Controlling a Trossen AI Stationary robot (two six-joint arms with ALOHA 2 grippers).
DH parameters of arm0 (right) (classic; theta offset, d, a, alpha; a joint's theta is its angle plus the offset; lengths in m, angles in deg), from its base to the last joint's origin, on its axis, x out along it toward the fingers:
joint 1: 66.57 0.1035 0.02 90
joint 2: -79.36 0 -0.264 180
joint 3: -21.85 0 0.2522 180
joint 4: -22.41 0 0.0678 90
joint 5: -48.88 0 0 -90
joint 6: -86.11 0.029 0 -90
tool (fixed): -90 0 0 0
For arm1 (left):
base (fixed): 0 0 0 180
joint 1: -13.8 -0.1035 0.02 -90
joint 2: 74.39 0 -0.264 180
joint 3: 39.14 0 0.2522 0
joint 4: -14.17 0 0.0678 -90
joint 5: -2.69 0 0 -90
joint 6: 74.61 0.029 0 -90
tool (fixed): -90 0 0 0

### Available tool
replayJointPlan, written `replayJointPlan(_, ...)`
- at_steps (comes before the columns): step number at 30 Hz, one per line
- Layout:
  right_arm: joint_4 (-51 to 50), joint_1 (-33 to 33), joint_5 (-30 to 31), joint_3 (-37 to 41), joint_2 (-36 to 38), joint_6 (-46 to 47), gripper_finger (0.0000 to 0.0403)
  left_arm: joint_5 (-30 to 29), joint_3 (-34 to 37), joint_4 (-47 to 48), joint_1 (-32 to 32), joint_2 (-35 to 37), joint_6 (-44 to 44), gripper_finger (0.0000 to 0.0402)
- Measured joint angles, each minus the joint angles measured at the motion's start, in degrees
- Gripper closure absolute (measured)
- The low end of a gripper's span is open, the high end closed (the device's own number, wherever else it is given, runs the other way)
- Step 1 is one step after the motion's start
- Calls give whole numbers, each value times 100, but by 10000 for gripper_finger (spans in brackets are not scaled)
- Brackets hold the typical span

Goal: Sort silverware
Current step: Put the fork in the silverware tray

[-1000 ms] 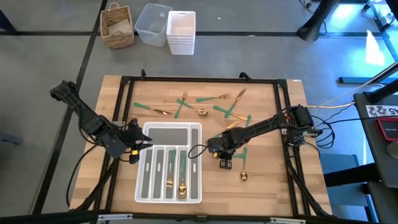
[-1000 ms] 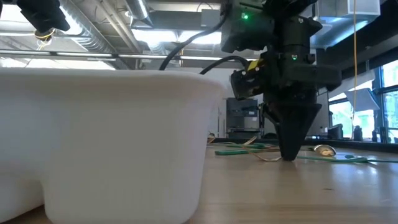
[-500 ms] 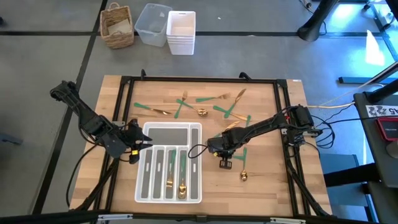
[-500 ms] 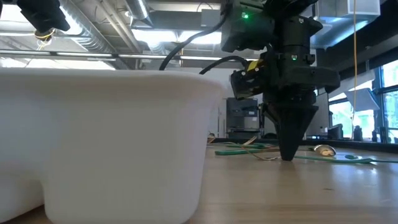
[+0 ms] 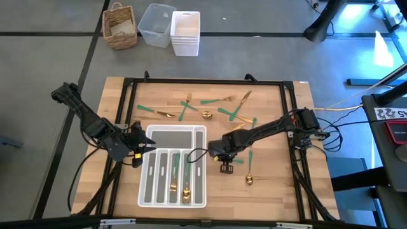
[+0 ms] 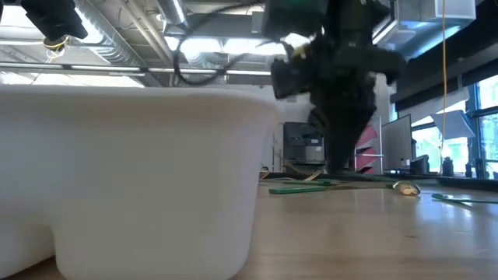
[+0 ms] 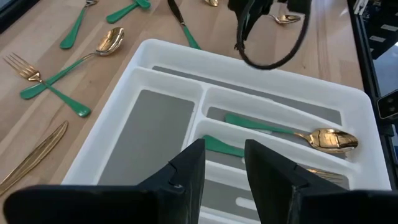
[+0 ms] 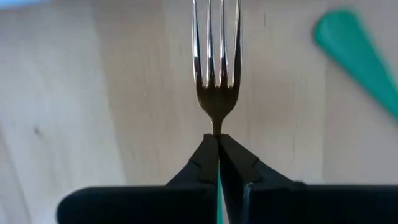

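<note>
The right arm reaches in low across the worktop from its right edge, its gripper pointing down just beside the white organizer tray, and the fingers are clenched tight on a fork, gold tines sticking out ahead of the tips over bare wood. From table height that gripper hangs as a dark cone with its tip just above the wood. Over on the other side, the left arm waits bent at the tray's left rim, its gripper poised over the tray with a gap between the fingers, grasping nothing. Inside the tray, a gold spoon with a green handle lies in one narrow slot, a green-handled fork sits in the slot beside it, and the wide grey compartment holds nothing. The rest of the silverware lies scattered on the far half of the worktop, with one spoon alone near the right gripper.
</note>
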Motion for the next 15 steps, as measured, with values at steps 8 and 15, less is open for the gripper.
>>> replayJointPlan(8, -1040, 2, 592, -1116, 8, -631, 401, 0, 0, 2, 0, 0, -22, 295)
replayJointPlan(15, -830, 2, 1282, -2047, 22, -2202, 402, 0, 0, 62, -52, 0, -377, 295)
